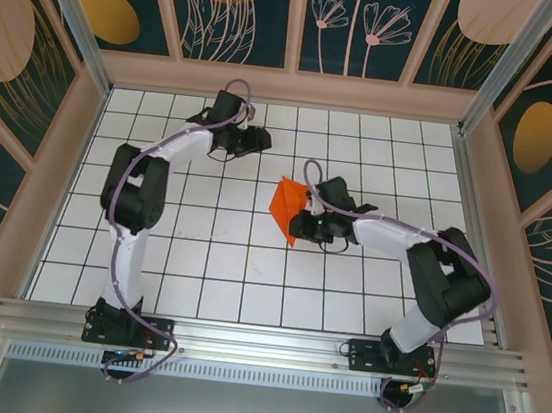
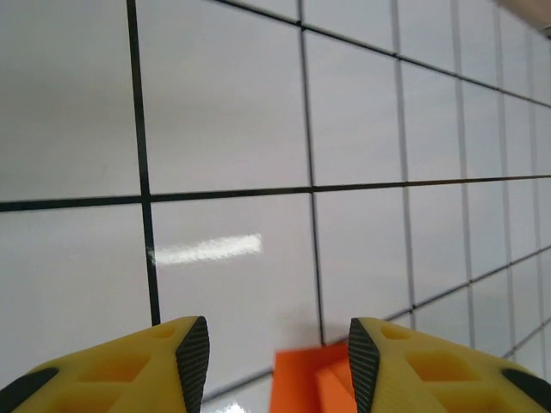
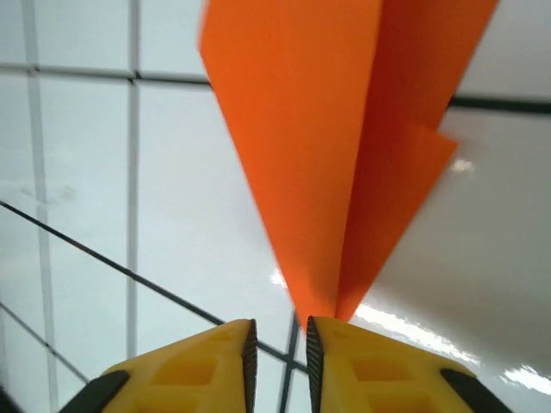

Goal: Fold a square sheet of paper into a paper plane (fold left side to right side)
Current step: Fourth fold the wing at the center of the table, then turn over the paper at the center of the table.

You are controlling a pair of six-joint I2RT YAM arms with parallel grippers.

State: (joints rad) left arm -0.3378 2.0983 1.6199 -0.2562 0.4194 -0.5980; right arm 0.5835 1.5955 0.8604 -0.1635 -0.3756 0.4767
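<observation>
Paper, bright orange, folded into a narrow dart: the paper plane (image 1: 289,208), near the middle of the table (image 1: 199,258), a little toward the far right corner. Seen from above, long axis running roughly far to near, broad end toward the far edge, sharp point toward the near edge and leaning slightly right. Just beside its right flank, the right gripper (image 1: 309,211), reaching in from the right edge. From the right wrist camera, orange paper narrowing to a tip right at the mouth of the yellow fingers (image 3: 224,361), jaws a narrow slit apart, a dark grid line showing through the gap. Well apart from the paper plane, toward the far edge and left of it, the left gripper (image 1: 260,142), jaws moderately wide with nothing between them; past its fingertips in its own wrist camera, an orange corner low on the white tiles.
</observation>
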